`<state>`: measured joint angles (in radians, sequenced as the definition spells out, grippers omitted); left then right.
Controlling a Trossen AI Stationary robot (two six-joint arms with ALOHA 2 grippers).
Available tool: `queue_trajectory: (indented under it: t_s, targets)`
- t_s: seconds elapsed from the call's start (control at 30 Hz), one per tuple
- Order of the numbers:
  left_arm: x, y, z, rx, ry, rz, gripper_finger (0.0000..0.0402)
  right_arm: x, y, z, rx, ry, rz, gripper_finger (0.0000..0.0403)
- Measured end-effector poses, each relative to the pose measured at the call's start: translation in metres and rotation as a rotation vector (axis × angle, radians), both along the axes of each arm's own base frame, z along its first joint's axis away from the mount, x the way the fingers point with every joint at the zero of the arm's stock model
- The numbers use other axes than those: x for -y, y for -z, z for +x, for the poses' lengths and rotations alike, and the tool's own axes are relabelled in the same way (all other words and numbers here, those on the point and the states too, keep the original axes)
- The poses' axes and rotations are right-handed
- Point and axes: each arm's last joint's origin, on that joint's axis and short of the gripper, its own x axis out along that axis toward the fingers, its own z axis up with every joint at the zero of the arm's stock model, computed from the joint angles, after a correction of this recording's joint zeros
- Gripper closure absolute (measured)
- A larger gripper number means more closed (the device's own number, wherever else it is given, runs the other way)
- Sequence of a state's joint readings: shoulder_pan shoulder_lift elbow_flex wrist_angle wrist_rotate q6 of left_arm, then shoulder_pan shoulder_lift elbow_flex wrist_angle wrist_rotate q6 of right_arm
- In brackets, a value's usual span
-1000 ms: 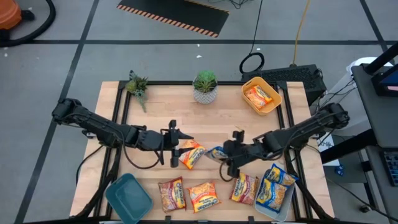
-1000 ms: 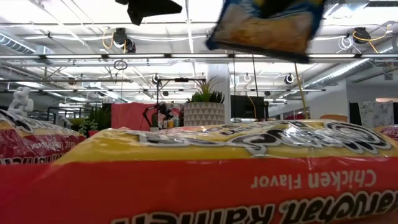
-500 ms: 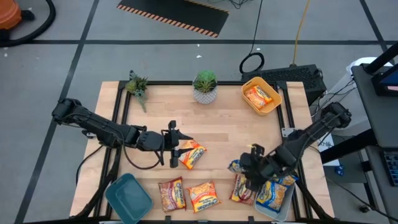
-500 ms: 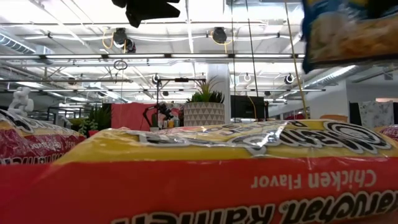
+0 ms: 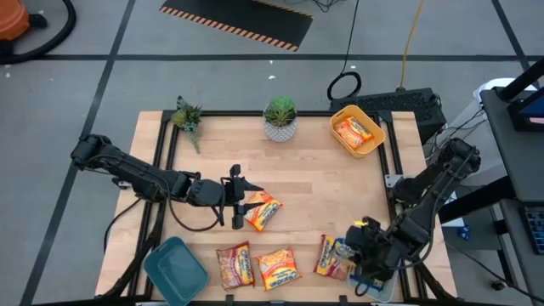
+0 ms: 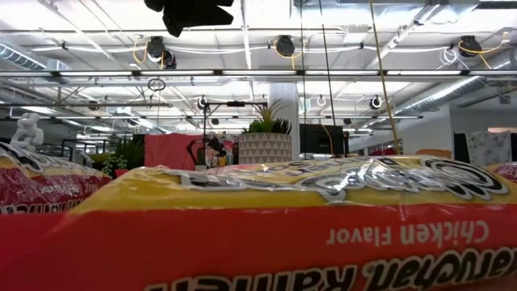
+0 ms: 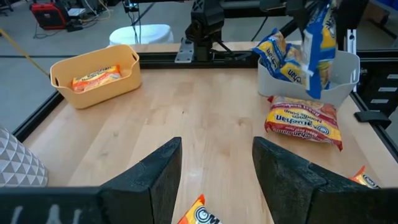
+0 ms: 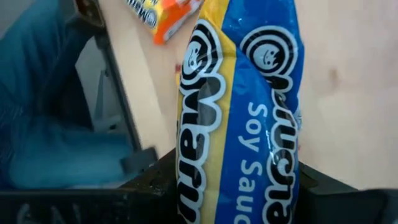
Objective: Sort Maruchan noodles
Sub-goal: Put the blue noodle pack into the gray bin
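Right end effector (image 5: 367, 255) is clamped on a blue-and-yellow noodle packet (image 8: 242, 118), hanging it over the pale bin (image 7: 348, 87) at about 4 o'clock on the desk (image 5: 314, 183). Looks light, crinkly and slippery to me, so pinching an edge seam seems safest. Left end effector (image 5: 238, 198) sits mid-desk, fingers apart, over an orange packet (image 5: 262, 210). Three more packets lie along 6 o'clock; the yellow bin (image 5: 357, 132) at 1 o'clock holds one. Nothing really blocks the drop.
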<state>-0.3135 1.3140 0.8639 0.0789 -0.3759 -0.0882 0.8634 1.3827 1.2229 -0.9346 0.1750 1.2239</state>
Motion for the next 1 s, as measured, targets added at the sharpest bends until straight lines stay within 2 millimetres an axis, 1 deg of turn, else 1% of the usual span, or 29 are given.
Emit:
queue_trajectory:
  t_s: [0.03,0.17,0.23,0.33,0.47,0.53,0.63,0.77,0.87,1.0]
  targets:
    - [0.0,0.0,0.0,0.0,-0.001,-0.003,0.0199,-0.001,0.0,-0.002,-0.028,-0.006,0.023,0.0253]
    - [-0.002,0.0,0.001,0.004,-0.007,0.002,0.0199,-0.003,-0.003,-0.012,-0.268,-0.056,0.214,0.0253]
    - [-0.006,-0.002,0.002,0.019,-0.027,-0.022,0.0199,0.002,-0.007,-0.017,-0.353,-0.04,0.269,0.0253]
    - [-0.008,-0.003,0.003,0.039,-0.049,-0.057,0.0199,0.014,-0.013,-0.02,-0.442,0.022,0.306,0.0253]
    - [-0.006,-0.003,0.003,0.042,-0.042,-0.061,0.0199,0.029,-0.018,-0.02,-0.553,0.071,0.364,0.0253]
    - [-0.006,-0.003,0.003,0.041,-0.039,-0.059,0.0199,0.033,-0.018,-0.018,-0.617,0.078,0.4,0.0253]
    - [-0.006,-0.003,0.003,0.04,-0.038,-0.056,0.0199,0.032,-0.009,-0.011,-0.721,0.055,0.491,0.0256]
    - [-0.006,-0.002,0.002,0.028,-0.033,-0.042,0.0199,0.025,0.01,0.003,-0.815,-0.017,0.631,0.026]
    - [-0.006,-0.002,0.002,0.021,-0.031,-0.032,0.0199,0.02,0.027,0.014,-0.83,-0.071,0.692,0.026]
    - [-0.006,-0.002,0.002,0.021,-0.03,-0.032,0.0199,0.013,0.043,0.024,-0.794,-0.218,0.716,0.0261]
